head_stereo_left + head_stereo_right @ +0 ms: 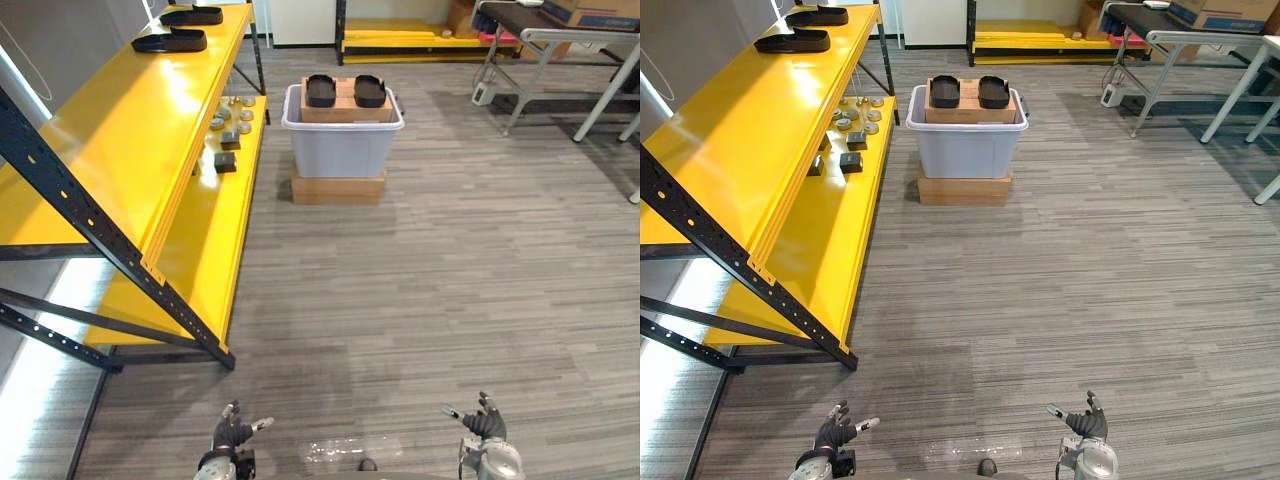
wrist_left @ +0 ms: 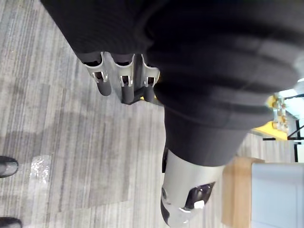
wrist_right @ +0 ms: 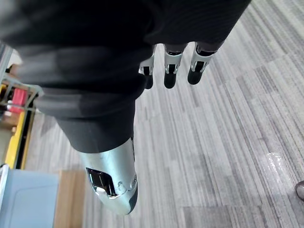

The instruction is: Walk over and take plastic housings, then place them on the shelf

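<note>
Plastic housings (image 1: pixel 321 91), black, shallow and round-ended, lie in neither robot hand; all of them are well ahead. Nearest, the left robot hand (image 1: pixel 232 432) and the right robot hand (image 1: pixel 485 422) hang low over the grey striped plank floor (image 1: pixel 420 290), well apart from each other. Each has its fingers loosely spread and holds nothing. The wrist views agree: the left fingers (image 2: pixel 124 88) and the right fingers (image 3: pixel 172 73) slant down toward bare floor.

Along the robot's left side runs the yellow metal shelf rack with dark braces (image 1: pixel 120 150). Its lower level carries small grey metal parts (image 1: pixel 232 118).

Farther on, in the middle of the floor, a pale grey plastic bin (image 1: pixel 342 148) stands on a flat brown cardboard box (image 1: pixel 338 188). Inside the bin sits a brown cardboard carton (image 1: pixel 345 108), and on its top rest two housings side by side, the second (image 1: pixel 369 91) just beside the first. Two more housings (image 1: pixel 169 42) lie at the far end of the rack's top level. Beyond, at the far right, stands a white-legged bench (image 1: pixel 575 45).

I judge this to be the walking step, with the pickup not begun. The next move calls for walking straight ahead to the bin, stopping close enough for both arms to reach over its rim, and then closing a hand round a housing.
</note>
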